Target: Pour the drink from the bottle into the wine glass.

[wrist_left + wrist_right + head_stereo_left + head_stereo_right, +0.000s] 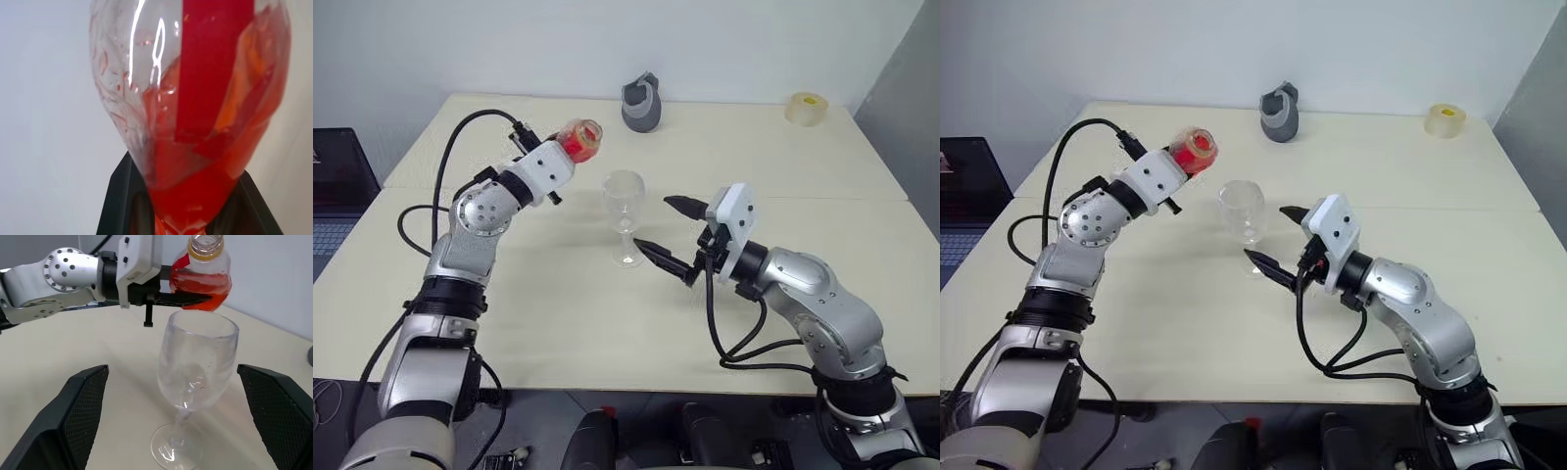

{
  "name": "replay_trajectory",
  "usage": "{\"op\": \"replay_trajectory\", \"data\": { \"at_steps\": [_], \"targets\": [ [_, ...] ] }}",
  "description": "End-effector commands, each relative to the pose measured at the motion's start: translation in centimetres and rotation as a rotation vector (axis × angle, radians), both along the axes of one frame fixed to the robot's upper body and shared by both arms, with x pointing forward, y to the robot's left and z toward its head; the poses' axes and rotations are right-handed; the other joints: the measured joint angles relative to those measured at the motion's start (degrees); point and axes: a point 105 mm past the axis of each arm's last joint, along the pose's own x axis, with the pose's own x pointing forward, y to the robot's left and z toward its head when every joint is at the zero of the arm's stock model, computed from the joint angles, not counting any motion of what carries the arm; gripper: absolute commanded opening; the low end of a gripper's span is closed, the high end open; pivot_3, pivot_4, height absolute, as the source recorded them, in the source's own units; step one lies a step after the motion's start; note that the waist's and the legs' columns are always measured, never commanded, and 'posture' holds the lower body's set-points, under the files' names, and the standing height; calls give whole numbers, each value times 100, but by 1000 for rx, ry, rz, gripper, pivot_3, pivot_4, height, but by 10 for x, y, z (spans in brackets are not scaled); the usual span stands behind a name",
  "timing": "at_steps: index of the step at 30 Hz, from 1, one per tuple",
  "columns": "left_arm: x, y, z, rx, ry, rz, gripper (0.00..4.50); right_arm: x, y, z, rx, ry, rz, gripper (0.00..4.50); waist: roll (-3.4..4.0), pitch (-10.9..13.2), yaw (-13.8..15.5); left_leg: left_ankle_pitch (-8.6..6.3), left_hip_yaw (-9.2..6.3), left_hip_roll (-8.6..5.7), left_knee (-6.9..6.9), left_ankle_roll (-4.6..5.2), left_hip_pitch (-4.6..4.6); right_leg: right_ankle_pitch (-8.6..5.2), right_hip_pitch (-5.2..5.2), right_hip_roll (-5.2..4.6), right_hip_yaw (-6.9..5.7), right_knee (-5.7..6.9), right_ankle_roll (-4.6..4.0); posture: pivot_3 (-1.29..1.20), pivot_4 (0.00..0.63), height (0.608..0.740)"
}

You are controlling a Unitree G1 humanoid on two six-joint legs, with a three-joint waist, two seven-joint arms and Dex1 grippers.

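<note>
My left gripper [566, 152] is shut on the bottle [579, 140], a small clear plastic one with a red label strip [210, 63]. It is held tilted in the air, up and to the left of the wine glass [625, 208]. The red drink [200, 288] sits in the bottle's body and its mouth has no cap. The wine glass stands upright on the table and looks empty. My right gripper [651, 223] is open, with both black fingers pointing toward the glass, apart from it.
A grey jug-like object [642, 103] stands at the back of the cream table [558, 323]. A roll of tape [806, 108] lies at the back right. A dark laptop [337, 186] sits off the table's left edge.
</note>
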Motion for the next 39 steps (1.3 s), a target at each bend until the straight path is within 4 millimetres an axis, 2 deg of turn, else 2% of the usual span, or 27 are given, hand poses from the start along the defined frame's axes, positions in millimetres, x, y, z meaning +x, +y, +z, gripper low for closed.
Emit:
{"op": "replay_trajectory", "data": {
  "at_steps": [1,10,22,39],
  "targets": [
    [-5,-3,22,71,-134,-10,756,3,1,14,22,-55,-26,4500,0,0,0,0,0,0,0,0,0,0,0,0,0,1,0,0,150,740],
    [-7,-4,26,268,-275,9,755,5,2,15,24,-47,-32,4500,0,0,2,0,-1,-1,0,0,-2,0,-1,0,-2,0,0,0,150,740],
    [-5,3,33,363,-375,67,747,4,2,17,20,-48,-30,4500,0,0,1,0,1,-1,0,1,-3,0,-2,0,-4,1,0,0,150,740],
    [-5,-2,46,405,-467,83,747,1,3,19,20,-53,-23,4500,0,0,1,0,1,-1,0,0,-3,0,-2,0,-5,2,0,0,150,740]
  ]
}}
